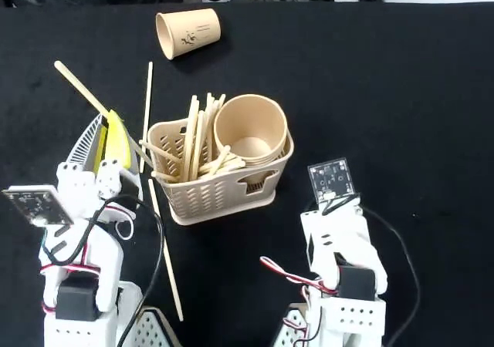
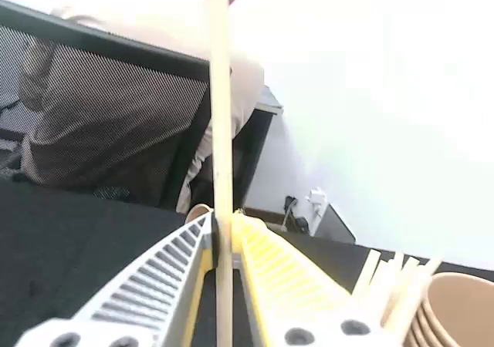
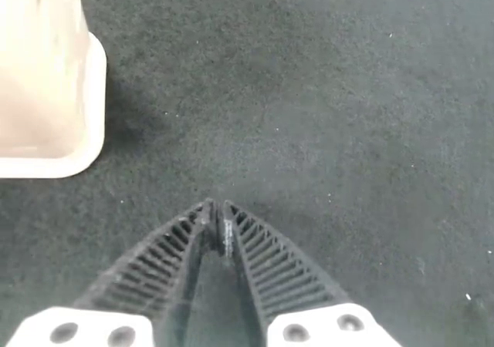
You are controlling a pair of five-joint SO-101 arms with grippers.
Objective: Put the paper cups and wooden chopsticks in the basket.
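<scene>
Beside the basket's (image 1: pixel 224 199) left wall, my left pincer (image 1: pixel 109 119) clamps a wooden chopstick (image 1: pixel 79 84) whose long axis slants toward it.

L fingers (image 2: pixel 266 258) pinch chopstick (image 2: pixel 220 92) | stacked cups (image 2: pixel 455 308) nr, w/ more sticks (image 2: pixel 386 279)

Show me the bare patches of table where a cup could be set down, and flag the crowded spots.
Widest bare table: right of the basket and lying paper cup, beyond the right arm. Smaller patch: far left corner, left of that cup. Crowded: left of the basket, where the left gripper holds a chopstick among two loose chopsticks.
</scene>
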